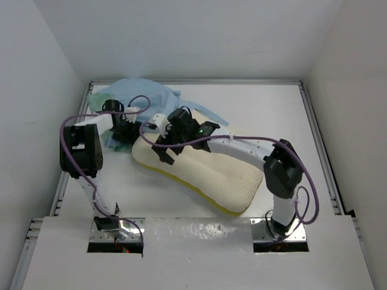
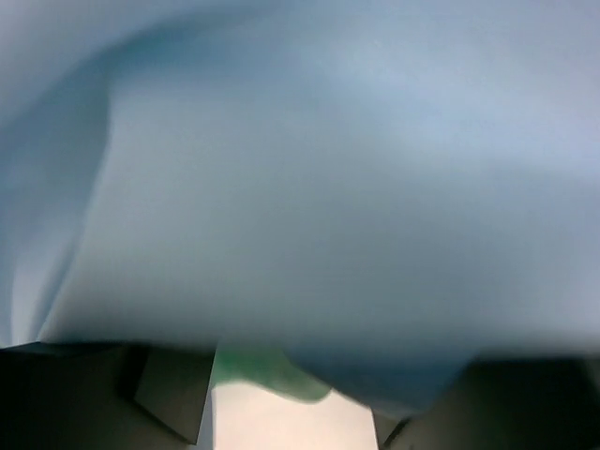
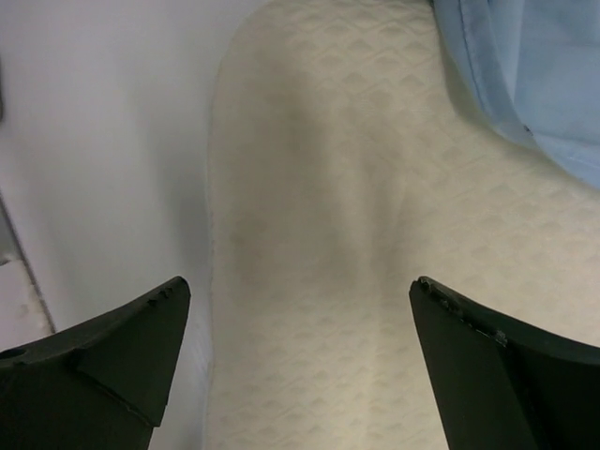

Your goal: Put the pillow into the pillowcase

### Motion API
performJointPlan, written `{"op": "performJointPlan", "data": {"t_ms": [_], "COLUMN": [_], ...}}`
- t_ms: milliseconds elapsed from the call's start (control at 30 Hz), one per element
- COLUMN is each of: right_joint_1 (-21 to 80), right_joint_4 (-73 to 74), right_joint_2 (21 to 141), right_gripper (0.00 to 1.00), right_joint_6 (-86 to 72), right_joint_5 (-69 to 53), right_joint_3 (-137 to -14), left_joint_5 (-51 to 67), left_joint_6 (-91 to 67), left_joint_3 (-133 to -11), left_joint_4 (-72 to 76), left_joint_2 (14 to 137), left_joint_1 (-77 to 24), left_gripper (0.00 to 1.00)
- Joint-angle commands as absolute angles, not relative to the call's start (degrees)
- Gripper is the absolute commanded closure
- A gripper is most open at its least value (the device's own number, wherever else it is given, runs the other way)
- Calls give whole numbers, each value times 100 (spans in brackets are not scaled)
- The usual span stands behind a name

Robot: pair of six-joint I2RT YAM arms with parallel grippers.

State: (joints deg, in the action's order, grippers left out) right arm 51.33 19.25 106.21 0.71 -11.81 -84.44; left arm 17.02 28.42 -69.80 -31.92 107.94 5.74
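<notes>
While the pillow (image 1: 208, 174) lies slantwise on the tabletop (image 1: 266, 115), its far-left end touching the crumpled blue pillowcase (image 1: 140, 94), the right claw (image 3: 300, 287) hangs spread wide over that end; the left claw (image 1: 125, 128), fingers apart, sits under pillowcase cloth.

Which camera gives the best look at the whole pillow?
The top external view: the pillow shows almost whole. The right wrist shows only a close patch of it; the left wrist, just pillowcase cloth.
</notes>
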Motion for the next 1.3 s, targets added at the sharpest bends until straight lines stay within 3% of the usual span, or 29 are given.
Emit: {"op": "performJointPlan", "data": {"t_ms": [0, 100, 167, 233, 267, 333, 367, 400, 467, 500, 567, 700, 967, 1133, 1200, 1233, 1267], "right_joint_1": [5308, 5449, 5467, 5449, 5423, 5195, 5081, 4871, 4650, 4406, 4150, 3692, 3595, 3744, 3936, 3998, 4060], "right_joint_4": [2013, 1986, 1952, 1925, 1960, 2091, 2188, 2206, 1936, 1760, 1173, 458, 1168, 503, 457, 483, 553], "right_joint_2": [10976, 11249, 11600, 12038, 12206, 12655, 12752, 12814, 12754, 12666, 12316, 11936, 12734, 12964, 12990, 13008, 12990], "right_gripper": [1, 1, 1, 1, 1, 8, 20, 53, 91, 100, 100, 100, 100, 100, 100, 97, 85], "right_joint_6": [439, 457, 343, 89, 27, -569, -763, -1182, -1598, -2035, -2450, -3347, -3558, -4025, -3868, -3728, -3509], "right_joint_5": [-459, -360, -343, -81, -10, -96, -227, -342, -509, -536, -719, -607, -97, -316, -491, -762, -947], "right_joint_3": [-8815, -8824, -8833, -8903, -9051, -9280, -9516, -9614, -9598, -9528, -9327, -9360, -10958, -10233, -10178, -10195, -10187], "left_joint_5": [1346, 1178, 1108, 1125, 1212, 1493, 1651, 1722, 1871, 1942, 2003, 2074, 2811, 3330, 3305, 3331, 3557], "left_joint_6": [2707, 2724, 2690, 2715, 2725, 2786, 2899, 2970, 3268, 3391, 3873, 4657, 6545, 7013, 6856, 6786, 6750], "left_joint_3": [-7041, -6839, -6750, -6706, -6845, -6882, -6864, -6864, -6716, -6645, -6548, -6846, -7110, -7110, -7119, -7154, -7424], "left_joint_4": [-2595, -2260, -2066, -2143, -2292, -2416, -2608, -2706, -3004, -3084, -3486, -4718, -6966, -7557, -7559, -7559, -7550], "left_joint_2": [11004, 11100, 11223, 11372, 11382, 11233, 11119, 10996, 10400, 10180, 9485, 9237, 9062, 9035, 9000, 8983, 8956], "left_joint_1": [475, 475, 483, 483, 492, 536, 545, 554, 589, 615, 615, 624, 528, 108, -218, -289, -194], "left_gripper": [43, 39, 44, 93, 100, 100, 100, 100, 100, 100, 100, 100, 100, 100, 66, 58, 51]}}
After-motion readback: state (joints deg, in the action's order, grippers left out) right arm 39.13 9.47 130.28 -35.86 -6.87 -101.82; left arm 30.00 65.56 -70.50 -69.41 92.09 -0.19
